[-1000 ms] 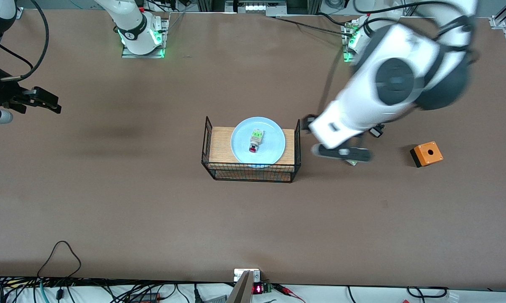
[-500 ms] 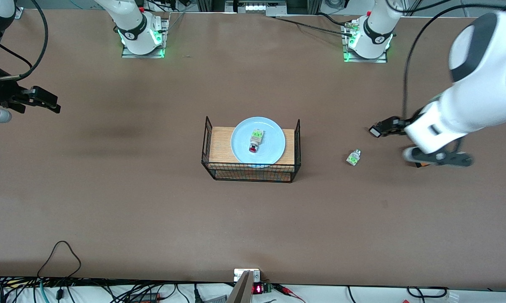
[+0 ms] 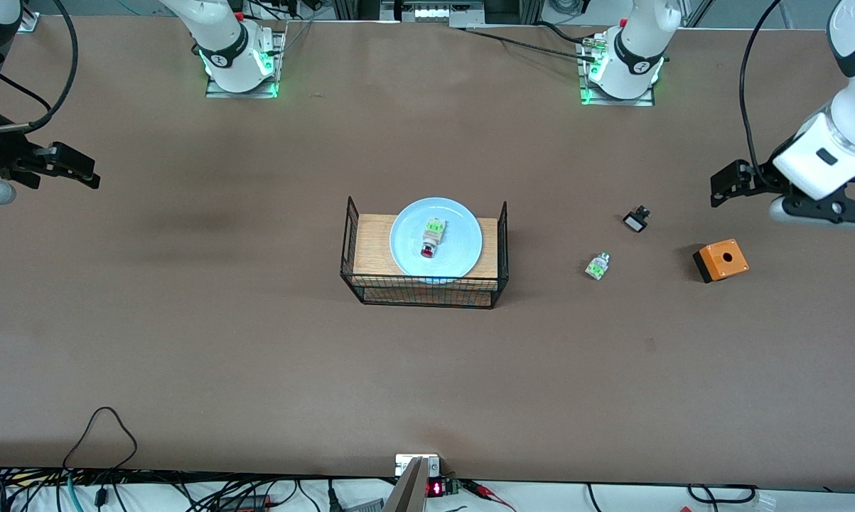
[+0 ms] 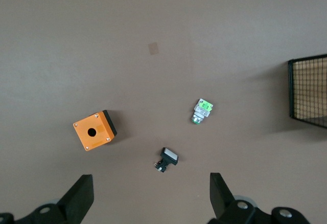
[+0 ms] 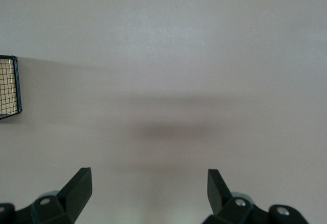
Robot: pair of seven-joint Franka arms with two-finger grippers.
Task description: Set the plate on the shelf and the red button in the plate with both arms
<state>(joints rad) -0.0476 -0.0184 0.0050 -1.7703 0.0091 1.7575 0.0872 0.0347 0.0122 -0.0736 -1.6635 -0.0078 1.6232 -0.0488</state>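
The pale blue plate lies on the wooden top of the black wire rack in the middle of the table. The red button, whitish with a green block and a dark red cap, lies on the plate. My left gripper is open and empty, up over the table at the left arm's end, with its fingers wide apart in the left wrist view. My right gripper is open and empty over bare table at the right arm's end, as the right wrist view shows.
A white-green part without a red cap, a small black-and-white button and an orange box with a hole lie between the rack and the left gripper. Rack corners show in both wrist views.
My left arm has swung away from beside the rack toward its own end of the table, uncovering the small parts and the orange box. The right arm has barely moved.
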